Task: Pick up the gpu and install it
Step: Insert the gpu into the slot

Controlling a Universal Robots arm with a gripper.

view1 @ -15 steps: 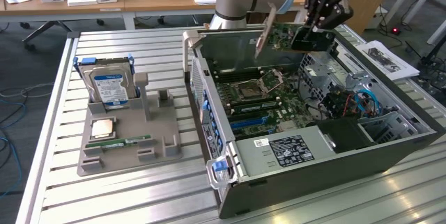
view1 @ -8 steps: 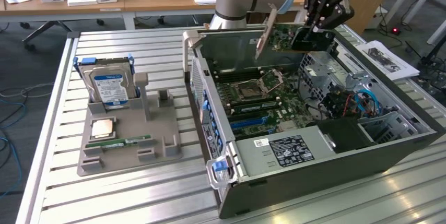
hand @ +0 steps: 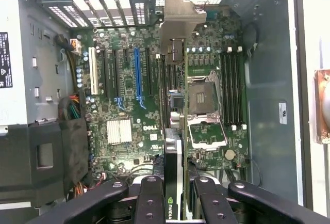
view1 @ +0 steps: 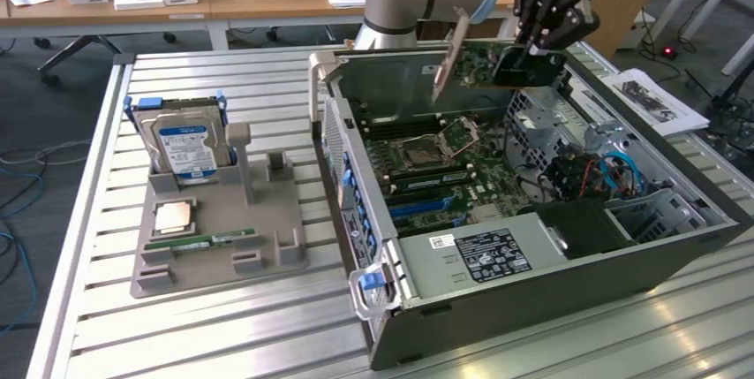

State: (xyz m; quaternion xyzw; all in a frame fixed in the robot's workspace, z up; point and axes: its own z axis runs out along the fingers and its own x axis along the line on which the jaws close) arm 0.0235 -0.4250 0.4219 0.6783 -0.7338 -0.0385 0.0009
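Observation:
My gripper [view1: 525, 59] hangs over the far end of the open computer case [view1: 554, 286] and is shut on the gpu [view1: 475, 61]. The card is held upright in the air, its metal end bracket [view1: 449, 54] toward the exterior view's left. In the wrist view the gpu [hand: 173, 152] appears edge-on between my black fingers [hand: 150, 198], with its bracket [hand: 179, 17] at the far end. Below it lies the motherboard [hand: 124, 95], with a long blue slot [hand: 137, 74] and an open processor socket [hand: 202, 97]. The card is well above the board and touches no slot.
A grey parts holder [view1: 265, 251] at the exterior view's left carries a hard drive [view1: 183, 145] standing upright, a processor [view1: 175, 216] and a green memory stick [view1: 218, 239]. Cables and a drive cage [view1: 589, 171] crowd the case's right side. Papers [view1: 655, 98] lie beyond the case.

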